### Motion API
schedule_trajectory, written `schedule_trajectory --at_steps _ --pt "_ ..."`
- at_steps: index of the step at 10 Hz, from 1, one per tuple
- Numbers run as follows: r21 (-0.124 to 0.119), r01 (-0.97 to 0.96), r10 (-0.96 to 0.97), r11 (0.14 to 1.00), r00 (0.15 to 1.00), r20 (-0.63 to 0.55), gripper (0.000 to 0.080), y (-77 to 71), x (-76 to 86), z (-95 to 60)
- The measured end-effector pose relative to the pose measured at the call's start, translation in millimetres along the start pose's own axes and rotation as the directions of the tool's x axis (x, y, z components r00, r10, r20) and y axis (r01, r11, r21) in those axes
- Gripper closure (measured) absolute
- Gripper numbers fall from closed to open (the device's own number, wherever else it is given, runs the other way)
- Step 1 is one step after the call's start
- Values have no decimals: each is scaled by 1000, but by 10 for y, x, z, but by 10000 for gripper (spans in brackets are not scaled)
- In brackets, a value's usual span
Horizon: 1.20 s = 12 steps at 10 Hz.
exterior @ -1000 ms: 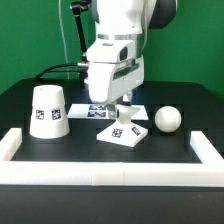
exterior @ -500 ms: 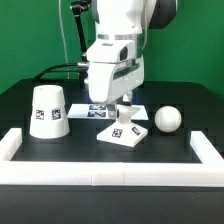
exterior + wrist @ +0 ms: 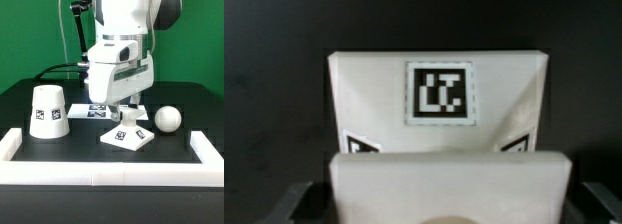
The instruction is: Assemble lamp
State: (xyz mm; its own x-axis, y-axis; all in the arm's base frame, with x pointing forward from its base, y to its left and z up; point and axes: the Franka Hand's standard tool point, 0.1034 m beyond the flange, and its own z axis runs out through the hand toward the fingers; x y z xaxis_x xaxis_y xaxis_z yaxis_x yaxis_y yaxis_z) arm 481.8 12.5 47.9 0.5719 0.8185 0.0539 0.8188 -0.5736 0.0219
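The gripper [image 3: 124, 113] is down at the black table [image 3: 85, 152], its claw clamped on the base [image 3: 128, 137], which sits between the shade [image 3: 46, 110] and the bulb [image 3: 167, 119], just in front of the marker board [image 3: 94, 111]. A white rail [image 3: 100, 172] borders the table's front and sides, and a green wall [image 3: 30, 40] stands behind

The base [image 3: 126, 134], bulb [image 3: 167, 119] and shade [image 3: 47, 111] appeared as smooth, matt white plastic. The base tag [image 3: 438, 92] and shade tag [image 3: 42, 117] looked like flat black-and-white print. The table [image 3: 20, 100] presented a black, matt surface. The rail [image 3: 100, 172] was matt white. The arm housing [image 3: 120, 40] was smooth white plastic with slight gloss.
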Motion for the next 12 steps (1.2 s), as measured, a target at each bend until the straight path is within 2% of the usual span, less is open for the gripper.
schedule_trajectory --at_steps 1,2,3,7,8,10,11,12 --pt "-21 -35 34 999 999 -20 264 93 100 9" --pt "-29 -37 37 999 999 -28 264 161 155 9" --pt "-28 -61 60 998 998 -29 264 158 153 9" --pt "-18 -350 349 937 936 -47 263 163 180 1" --pt "-17 -500 497 866 863 -85 263 167 276 5" --pt "13 -691 688 722 717 -111 263 168 445 0" --pt "19 -693 691 721 716 -101 263 172 524 3" --pt "29 -727 726 686 680 -103 263 180 649 6"
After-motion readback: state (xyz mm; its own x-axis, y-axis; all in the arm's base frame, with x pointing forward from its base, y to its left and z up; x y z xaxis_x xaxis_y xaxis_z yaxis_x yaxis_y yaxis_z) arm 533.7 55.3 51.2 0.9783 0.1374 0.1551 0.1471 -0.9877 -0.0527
